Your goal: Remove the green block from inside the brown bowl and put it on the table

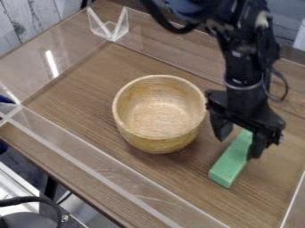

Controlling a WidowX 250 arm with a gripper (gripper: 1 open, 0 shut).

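The green block lies on the table, just right of the brown bowl, one end toward the front. The bowl stands upright in the middle of the table, and its pale inside holds nothing. My gripper points down over the block's far end. Its dark fingers stand apart on either side of that end, so it is open and not clamping the block. The black arm rises behind it toward the top right.
Low clear acrylic walls edge the table on the front, left and back. A small clear acrylic piece stands at the back left. Black cables lie below the front left corner.
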